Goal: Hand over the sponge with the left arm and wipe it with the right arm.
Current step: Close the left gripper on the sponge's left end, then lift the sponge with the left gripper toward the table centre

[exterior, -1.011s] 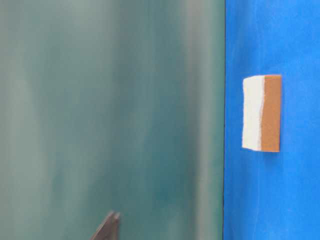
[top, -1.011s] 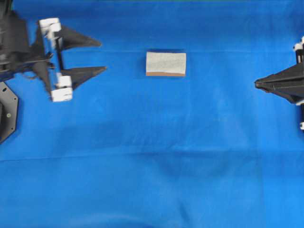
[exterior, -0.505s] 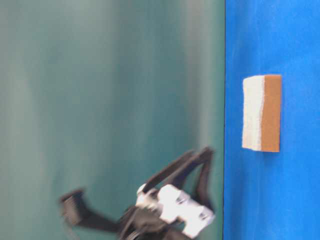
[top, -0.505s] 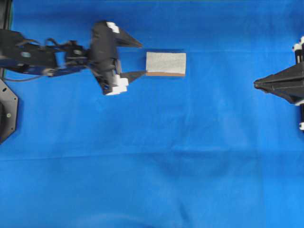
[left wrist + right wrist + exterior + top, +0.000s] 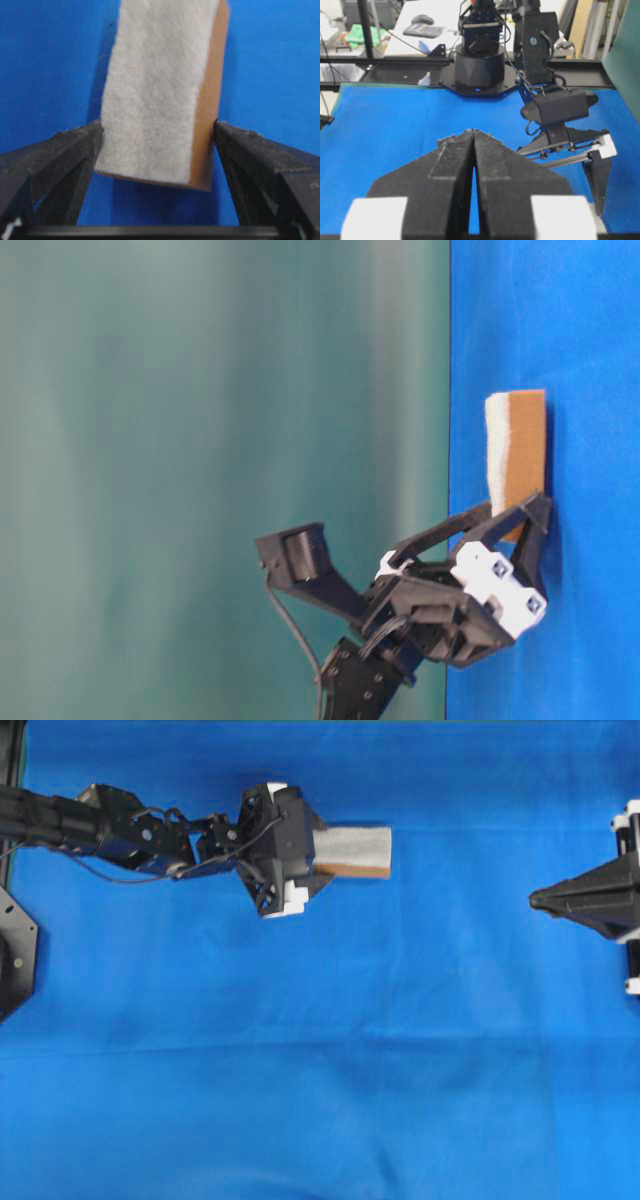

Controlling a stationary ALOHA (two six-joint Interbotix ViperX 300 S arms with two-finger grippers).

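The sponge (image 5: pixel 356 848) lies on the blue cloth at upper middle, grey-white top up, orange-brown foam along its near edge. My left gripper (image 5: pixel 325 852) has its two black fingers on either side of the sponge's left end. In the left wrist view the fingertips (image 5: pixel 95 134) press against both long sides of the sponge (image 5: pixel 155 85), whose near end sits slightly above the cloth. The table-level view shows the sponge (image 5: pixel 520 450) between the fingers of the left gripper (image 5: pixel 518 510). My right gripper (image 5: pixel 533 898) is shut and empty at the right edge, also seen in its wrist view (image 5: pixel 472 132).
A blue cloth (image 5: pixel 330 1050) covers the table. A black base plate (image 5: pixel 15 950) sits at the left edge. The left arm's base and mount (image 5: pixel 480 65) stand beyond the cloth's far edge. A green backdrop (image 5: pixel 220 440) fills the table-level view.
My left gripper moved right from the left edge, reached the sponge with open jaws and closed on its left end. The sponge tilted slightly. The right gripper stayed still.
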